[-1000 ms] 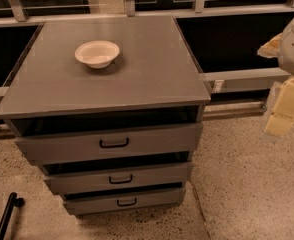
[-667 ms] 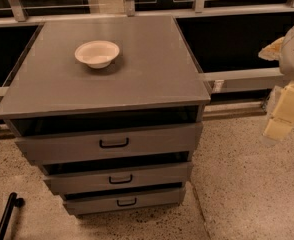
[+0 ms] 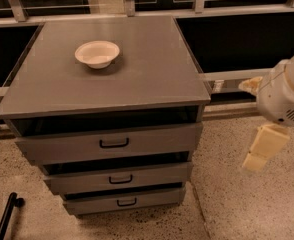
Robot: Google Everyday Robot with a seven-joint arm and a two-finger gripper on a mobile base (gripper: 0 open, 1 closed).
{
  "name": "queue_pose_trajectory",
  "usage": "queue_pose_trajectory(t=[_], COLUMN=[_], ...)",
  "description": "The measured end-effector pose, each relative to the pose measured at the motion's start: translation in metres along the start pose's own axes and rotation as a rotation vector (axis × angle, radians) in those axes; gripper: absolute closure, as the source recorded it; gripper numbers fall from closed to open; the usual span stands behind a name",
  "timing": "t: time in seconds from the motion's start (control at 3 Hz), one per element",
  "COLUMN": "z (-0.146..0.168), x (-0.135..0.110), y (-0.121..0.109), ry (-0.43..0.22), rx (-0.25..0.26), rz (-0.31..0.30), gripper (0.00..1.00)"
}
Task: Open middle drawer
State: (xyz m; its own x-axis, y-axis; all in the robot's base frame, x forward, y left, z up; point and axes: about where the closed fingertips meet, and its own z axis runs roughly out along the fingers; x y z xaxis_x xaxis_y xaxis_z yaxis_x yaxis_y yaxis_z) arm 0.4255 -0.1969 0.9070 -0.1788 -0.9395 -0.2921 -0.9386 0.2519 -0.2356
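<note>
The grey cabinet has three flat-fronted drawers stacked in its front. The middle drawer has a small black bar handle and sits between the taller top drawer and the narrowest bottom drawer. A dark gap shows above each drawer front. My gripper hangs at the far right, cream-coloured, below the white arm housing. It is well clear of the cabinet, about level with the top and middle drawers, and it holds nothing.
A white bowl stands on the cabinet top. A metal railing with dark panels runs behind the cabinet. Speckled floor lies to the right and in front. A black bar shows at the lower left.
My arm and gripper have moved down and a little left, toward the cabinet's right side. The drawers and bowl have not moved.
</note>
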Motion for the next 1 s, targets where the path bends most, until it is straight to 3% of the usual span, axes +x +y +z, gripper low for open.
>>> queue_pose_trajectory(t=[0.33,0.67,1.0], z=[0.032,0.032,0.072], x=[0.003,0.003,0.011], y=[0.019,0.019,0.039], ry=[-0.014,-0.014,-0.024], rx=[-0.05,-0.05,-0.1], rz=[-0.003,-0.003,-0.037], gripper=[0.0,0.0,0.0])
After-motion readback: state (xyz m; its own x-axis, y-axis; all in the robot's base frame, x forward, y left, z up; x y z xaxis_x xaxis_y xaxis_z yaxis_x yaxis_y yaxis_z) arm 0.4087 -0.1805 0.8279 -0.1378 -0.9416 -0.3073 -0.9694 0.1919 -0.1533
